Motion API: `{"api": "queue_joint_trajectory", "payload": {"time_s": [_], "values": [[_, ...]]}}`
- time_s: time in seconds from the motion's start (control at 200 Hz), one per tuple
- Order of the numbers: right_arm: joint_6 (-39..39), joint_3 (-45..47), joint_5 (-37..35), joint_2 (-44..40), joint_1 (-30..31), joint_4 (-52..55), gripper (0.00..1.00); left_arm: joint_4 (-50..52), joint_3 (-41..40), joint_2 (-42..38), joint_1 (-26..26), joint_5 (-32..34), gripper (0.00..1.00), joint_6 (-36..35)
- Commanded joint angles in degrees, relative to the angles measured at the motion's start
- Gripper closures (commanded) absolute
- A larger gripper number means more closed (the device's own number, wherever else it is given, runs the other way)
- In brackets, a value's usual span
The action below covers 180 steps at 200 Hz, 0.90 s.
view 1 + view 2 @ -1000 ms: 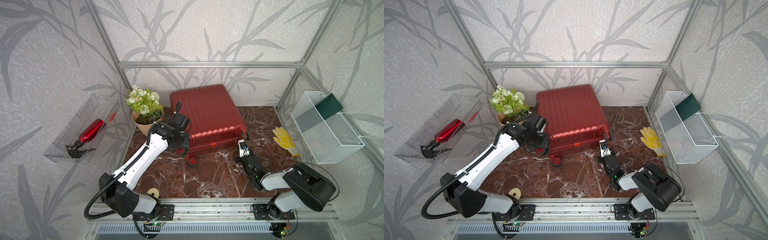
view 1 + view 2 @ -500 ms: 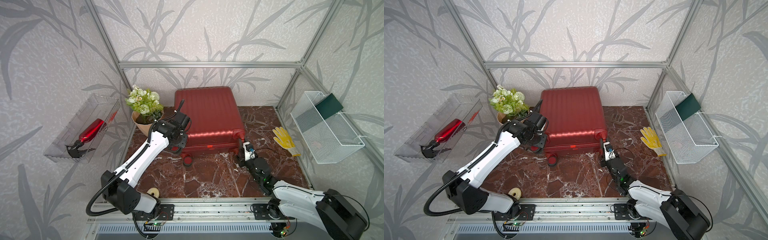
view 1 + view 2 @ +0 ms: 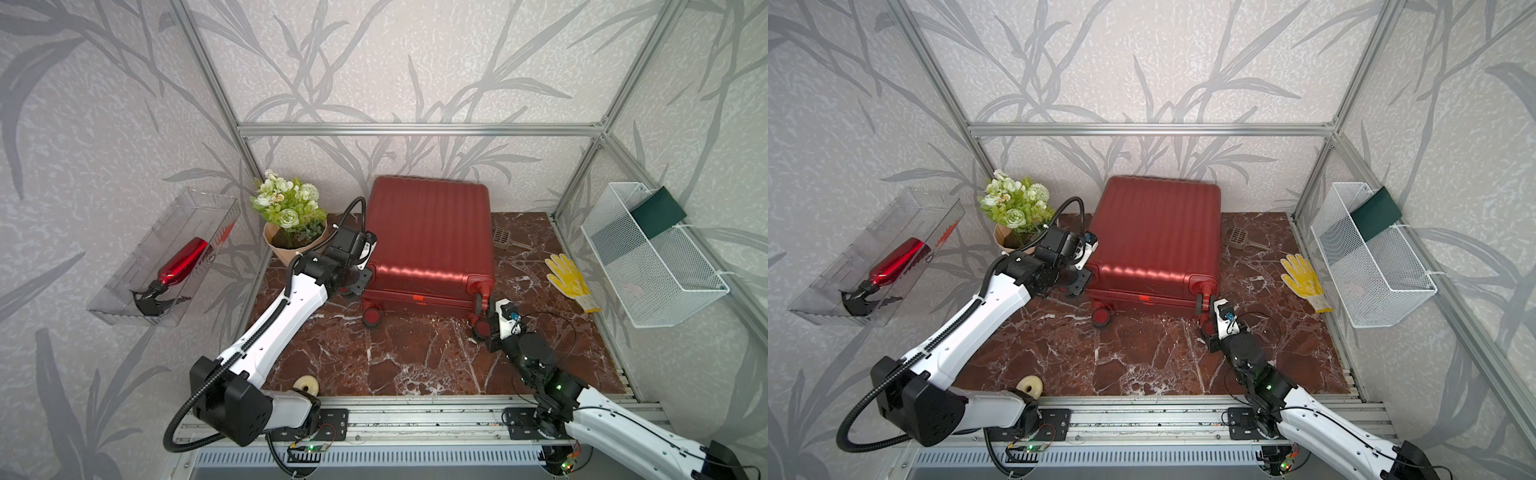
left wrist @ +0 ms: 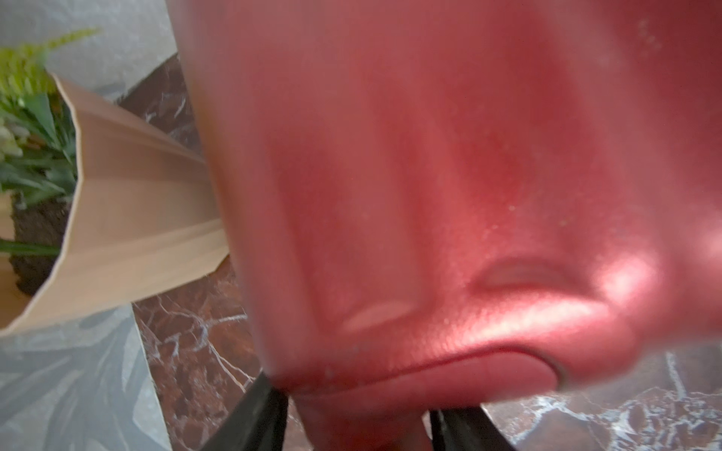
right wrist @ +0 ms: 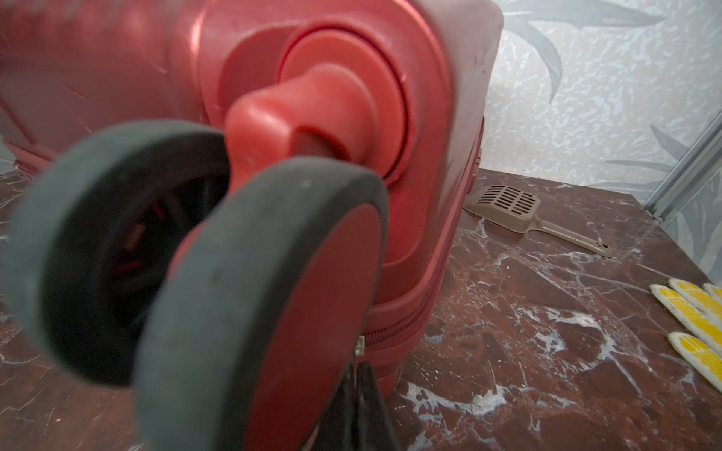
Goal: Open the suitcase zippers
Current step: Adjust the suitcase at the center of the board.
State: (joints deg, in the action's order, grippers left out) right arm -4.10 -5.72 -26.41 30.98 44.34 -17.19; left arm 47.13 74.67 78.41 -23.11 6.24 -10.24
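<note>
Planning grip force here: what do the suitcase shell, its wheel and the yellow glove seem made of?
The suitcase: hard plastic shell, probably, metallic-red satin finish; ribs hold crisp highlights. The wheel: matte grey rubbery tread on smooth red plastic hub. The yellow glove: seemingly knitted fabric; lies limp and flat.

No readable text, labels or numbers, suitcase (image 3: 430,245) included

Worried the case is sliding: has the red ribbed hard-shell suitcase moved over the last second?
Yes. The red ribbed suitcase has turned, its far end swinging away from the paper-wrapped flower pot.
</note>
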Motion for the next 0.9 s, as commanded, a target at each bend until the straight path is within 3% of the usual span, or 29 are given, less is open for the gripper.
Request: {"api": "queue_joint_trajectory", "payload": {"time_s": [0.0,0.27,0.395,0.495,0.59,0.7,0.895], "values": [[2.3,-3.2,-16.1,-2.3,1.4,-0.1,1.00,-11.4,0.6,3.6,3.4,8.3,1.00,-5.6],[3.1,-4.2,-21.6,0.1,0.8,-1.0,1.00,-13.0,0.4,3.5,7.8,4.2,1.00,-6.3],[1.6,-5.3,-17.5,2.2,-2.3,-0.2,1.00,-13.6,0.0,3.4,8.5,3.9,1.00,-5.8],[0.1,-4.9,-13.2,1.0,-2.5,0.8,1.00,-12.0,3.1,2.2,8.1,5.0,1.00,-0.9],[-1.9,-5.0,-9.4,-1.7,-2.4,4.1,1.00,-10.4,7.0,0.5,5.3,12.8,0.66,7.0],[-3.0,-5.7,-6.7,-3.8,-0.1,6.9,1.00,-6.1,11.4,-1.2,-0.4,21.2,0.42,12.9],[-2.4,-5.5,-10.7,-0.9,9.9,4.9,1.00,2.5,16.4,-3.5,-10.7,20.0,0.39,23.4]]}}
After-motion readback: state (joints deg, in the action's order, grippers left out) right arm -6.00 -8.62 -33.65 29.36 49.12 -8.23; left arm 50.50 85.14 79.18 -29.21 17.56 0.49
